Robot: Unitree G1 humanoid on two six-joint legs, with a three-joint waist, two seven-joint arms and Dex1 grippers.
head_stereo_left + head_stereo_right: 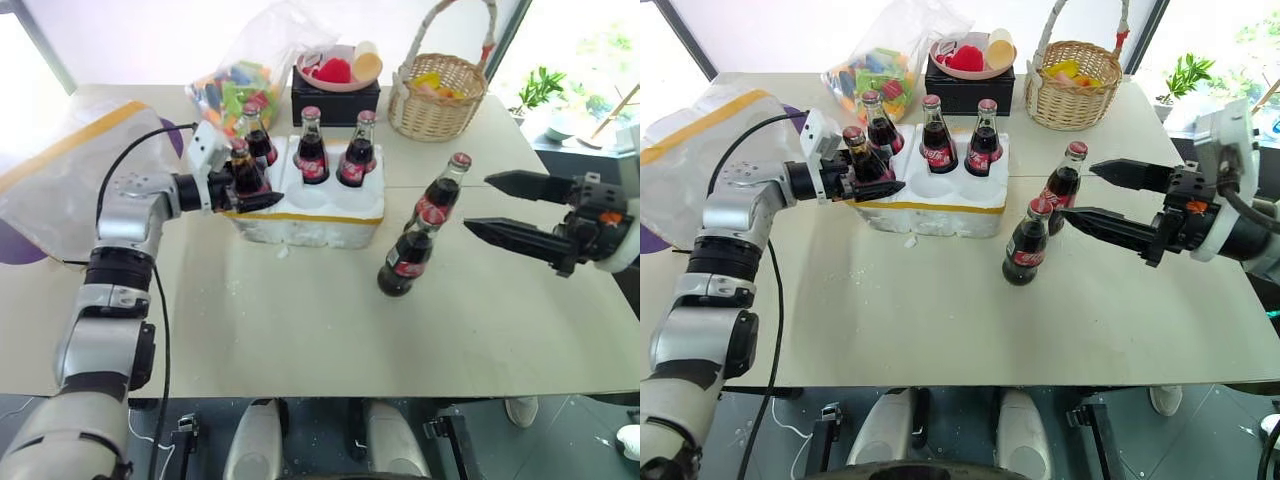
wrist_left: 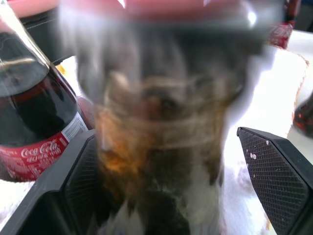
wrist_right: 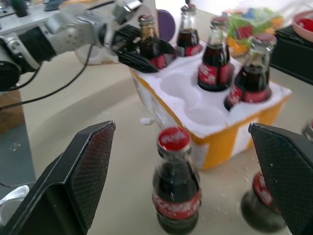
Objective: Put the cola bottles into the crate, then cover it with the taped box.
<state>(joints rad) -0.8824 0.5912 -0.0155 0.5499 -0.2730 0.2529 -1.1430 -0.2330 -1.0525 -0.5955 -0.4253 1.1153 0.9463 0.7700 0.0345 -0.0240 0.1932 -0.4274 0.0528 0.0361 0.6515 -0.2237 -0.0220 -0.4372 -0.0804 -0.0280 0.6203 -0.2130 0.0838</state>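
The white crate [image 1: 322, 232] with a yellow strip stands mid-table. My left gripper [image 1: 255, 188] is open, its fingers on either side of a cola bottle [image 1: 246, 168] standing in the crate's front-left well; in the left wrist view this bottle [image 2: 161, 137] is blurred, with a gap to one finger. Three other bottles [image 1: 312, 152] stand in the back wells. Two bottles [image 1: 407, 255] stand on the table right of the crate. My right gripper [image 1: 479, 204] is open, level, just right of them. The taped box [image 1: 70, 185] lies at the far left.
A clear bag of coloured toys [image 1: 235, 85], a black box [image 1: 335, 102] with a pink bowl [image 1: 335, 68] and a wicker basket [image 1: 437, 95] line the table's far side. Two front wells of the crate stand empty. Bare tabletop [image 1: 300, 330] lies in front.
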